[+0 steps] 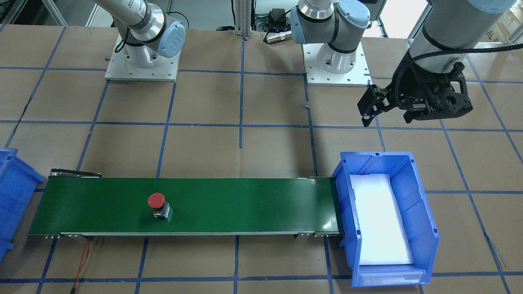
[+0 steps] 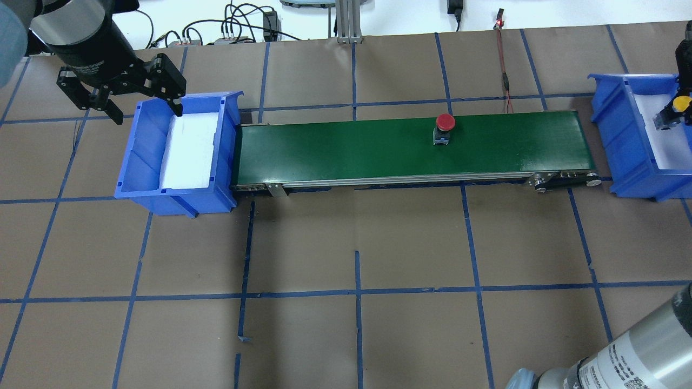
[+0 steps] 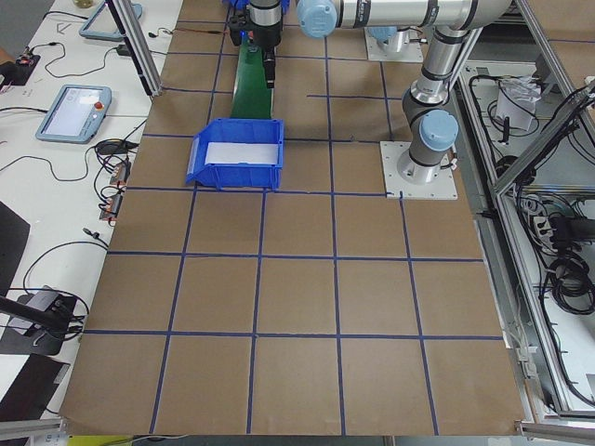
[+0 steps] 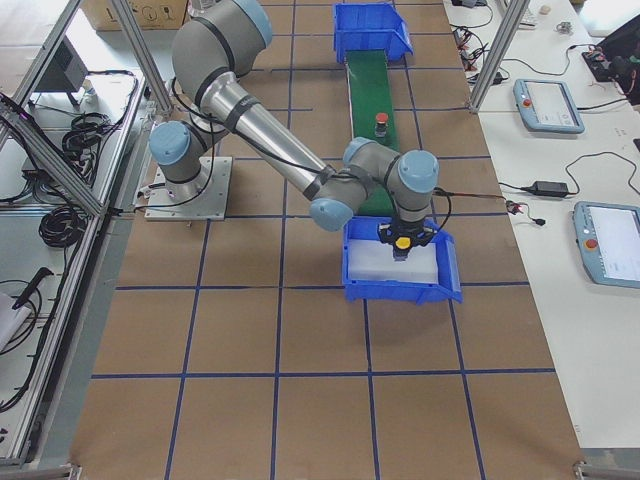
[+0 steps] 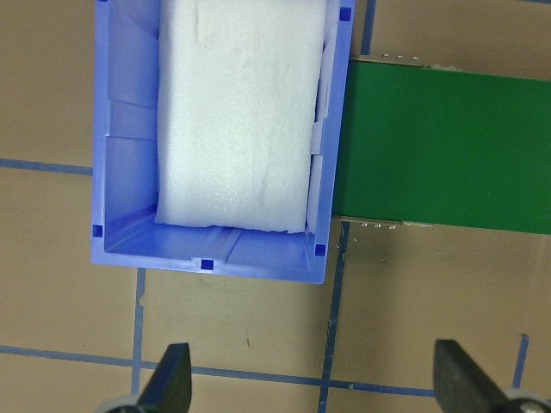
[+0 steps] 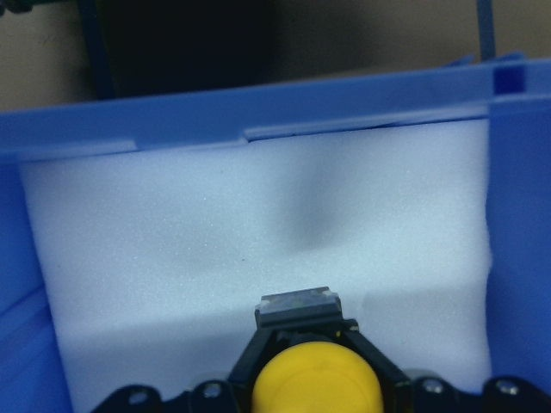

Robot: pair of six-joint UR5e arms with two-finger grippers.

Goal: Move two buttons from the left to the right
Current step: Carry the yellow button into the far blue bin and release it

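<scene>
Overhead exterior view: my right end effector (image 4: 400, 236) grips the yellow button (image 2: 682, 101) over the right bin (image 2: 619, 132), not yet released. The red button (image 2: 445, 122) stands on the belt (image 2: 351, 151), past halfway. My left end effector (image 2: 147, 112) hangs open, empty.

- Table cover (image 2: 411, 243): matt brown paper, crossed with blue tape (image 2: 357, 292).
- Conveyor belt (image 2: 378, 146): smooth dark green with a faint sheen, edged by a bare metal side rail (image 2: 405, 180).
- Bins (image 2: 145, 159): glossy blue plastic, lined with white, fine-grained foam (image 5: 237, 112).
- Red button (image 1: 156, 200): smooth red plastic cap, black-and-metal base.
- Yellow button (image 6: 316, 379): smooth, matt yellow cap.
- Robot arms (image 1: 132, 14): brushed silver metal, pale blue plastic joint caps.
</scene>
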